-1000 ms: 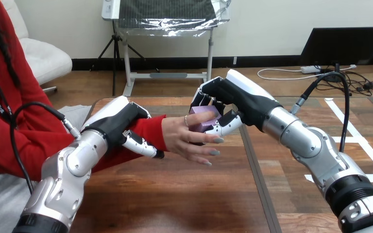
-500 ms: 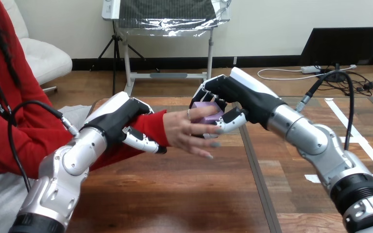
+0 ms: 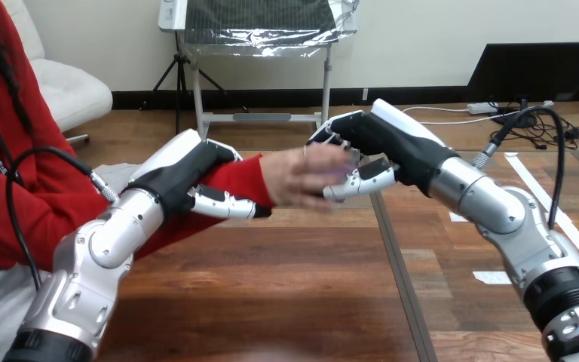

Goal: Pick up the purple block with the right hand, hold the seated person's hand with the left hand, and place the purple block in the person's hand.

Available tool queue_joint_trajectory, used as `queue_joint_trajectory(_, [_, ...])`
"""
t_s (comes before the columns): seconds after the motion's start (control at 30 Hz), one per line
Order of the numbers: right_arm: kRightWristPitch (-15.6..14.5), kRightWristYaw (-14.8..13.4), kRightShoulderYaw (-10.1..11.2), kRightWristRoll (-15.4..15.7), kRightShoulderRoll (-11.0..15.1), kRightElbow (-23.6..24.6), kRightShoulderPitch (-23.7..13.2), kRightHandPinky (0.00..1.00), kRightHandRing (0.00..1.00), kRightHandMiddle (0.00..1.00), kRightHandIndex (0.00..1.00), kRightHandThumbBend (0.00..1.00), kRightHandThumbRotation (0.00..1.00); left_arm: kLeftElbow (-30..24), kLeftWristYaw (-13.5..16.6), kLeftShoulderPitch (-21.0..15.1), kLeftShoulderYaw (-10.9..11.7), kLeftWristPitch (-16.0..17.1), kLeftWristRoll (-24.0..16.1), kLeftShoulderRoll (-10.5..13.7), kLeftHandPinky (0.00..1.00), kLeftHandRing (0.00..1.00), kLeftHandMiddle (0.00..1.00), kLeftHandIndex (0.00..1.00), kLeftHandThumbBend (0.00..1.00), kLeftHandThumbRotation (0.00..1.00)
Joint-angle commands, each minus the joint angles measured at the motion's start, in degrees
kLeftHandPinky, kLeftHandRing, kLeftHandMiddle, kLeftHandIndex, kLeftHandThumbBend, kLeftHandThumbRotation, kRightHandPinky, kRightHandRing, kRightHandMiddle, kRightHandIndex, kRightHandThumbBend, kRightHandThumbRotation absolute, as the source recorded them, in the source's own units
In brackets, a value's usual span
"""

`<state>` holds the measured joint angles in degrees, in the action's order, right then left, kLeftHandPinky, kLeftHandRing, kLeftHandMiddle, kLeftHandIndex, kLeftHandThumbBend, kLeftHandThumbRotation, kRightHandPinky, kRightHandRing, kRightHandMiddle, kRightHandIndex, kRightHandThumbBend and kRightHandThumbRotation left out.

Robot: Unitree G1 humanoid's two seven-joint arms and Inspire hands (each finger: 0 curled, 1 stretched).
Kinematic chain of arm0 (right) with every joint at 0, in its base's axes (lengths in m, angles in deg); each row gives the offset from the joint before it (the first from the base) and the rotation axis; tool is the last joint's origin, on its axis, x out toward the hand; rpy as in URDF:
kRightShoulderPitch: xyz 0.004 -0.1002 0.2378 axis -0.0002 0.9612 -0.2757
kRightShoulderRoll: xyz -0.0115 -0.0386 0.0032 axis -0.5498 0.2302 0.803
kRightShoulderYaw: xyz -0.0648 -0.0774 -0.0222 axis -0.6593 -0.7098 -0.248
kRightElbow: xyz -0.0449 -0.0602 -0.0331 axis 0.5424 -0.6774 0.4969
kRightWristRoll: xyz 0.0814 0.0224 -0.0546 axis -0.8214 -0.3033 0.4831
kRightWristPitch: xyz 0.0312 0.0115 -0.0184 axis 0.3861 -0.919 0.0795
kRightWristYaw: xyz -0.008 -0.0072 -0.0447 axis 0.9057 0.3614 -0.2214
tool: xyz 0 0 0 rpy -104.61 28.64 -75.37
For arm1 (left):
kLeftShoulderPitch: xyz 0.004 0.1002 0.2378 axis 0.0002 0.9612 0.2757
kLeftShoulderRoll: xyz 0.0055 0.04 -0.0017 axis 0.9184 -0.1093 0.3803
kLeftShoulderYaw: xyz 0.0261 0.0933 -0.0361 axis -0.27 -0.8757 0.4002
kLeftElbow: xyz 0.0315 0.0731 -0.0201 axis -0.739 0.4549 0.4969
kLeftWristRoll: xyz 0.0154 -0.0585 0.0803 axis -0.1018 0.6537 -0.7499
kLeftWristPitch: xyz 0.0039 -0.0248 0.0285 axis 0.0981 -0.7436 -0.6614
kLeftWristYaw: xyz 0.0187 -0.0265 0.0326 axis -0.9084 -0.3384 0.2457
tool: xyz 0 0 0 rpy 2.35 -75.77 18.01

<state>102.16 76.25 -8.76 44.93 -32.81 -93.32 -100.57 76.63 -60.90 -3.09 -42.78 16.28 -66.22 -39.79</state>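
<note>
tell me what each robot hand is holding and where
The left hand clasps the person's forearm at the red sleeve, near the wrist. Whether the right hand holds the purple block cannot be told: the person's hand covers it.

One cam, head-mounted, looks fwd & down across the wooden desk (image 3: 271,302). Close range: both arms enter from the bottom corners, left hand (image 3: 188,177) & right hand (image 3: 381,143) mid-frame.

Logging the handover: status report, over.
Left hand clasps person's wrist. Right hand against person's hand. Block hidden between them. Nothing in the way.
</note>
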Motion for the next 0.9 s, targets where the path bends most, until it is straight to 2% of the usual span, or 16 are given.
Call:
queue_joint_trajectory(0.0, [0.2,3.0,-1.1,-0.2,-0.7,1.9,-0.7,0.51,0.59,0.63,0.65,0.64,0.47,-9.0,2.4,-4.2,2.6,4.4,3.9,-2.1,0.48,0.57,0.62,0.61,0.73,0.58])
queue_joint_trajectory(0.13, [0.8,3.8,-0.8,-0.4,-0.3,1.4,-0.8,0.52,0.6,0.65,0.67,0.65,0.51,-10.5,3.4,-2.6,2.3,4.5,3.2,-1.5,0.52,0.61,0.65,0.65,0.81,0.67])
queue_joint_trajectory(0.5, [2.2,5.4,0.1,-0.8,0.8,-0.3,-0.9,0.53,0.63,0.68,0.69,0.67,0.56,-14.9,5.1,2.5,2.8,5.3,3.1,-0.6,0.6,0.68,0.69,0.69,0.91,0.78])
queue_joint_trajectory(0.87, [2.7,6.6,0.8,-0.9,1.7,-0.9,-0.6,0.54,0.65,0.7,0.71,0.64,0.52,-19.3,5.9,7.6,3.7,5.3,3.4,-0.4,0.56,0.65,0.68,0.69,0.92,0.83])
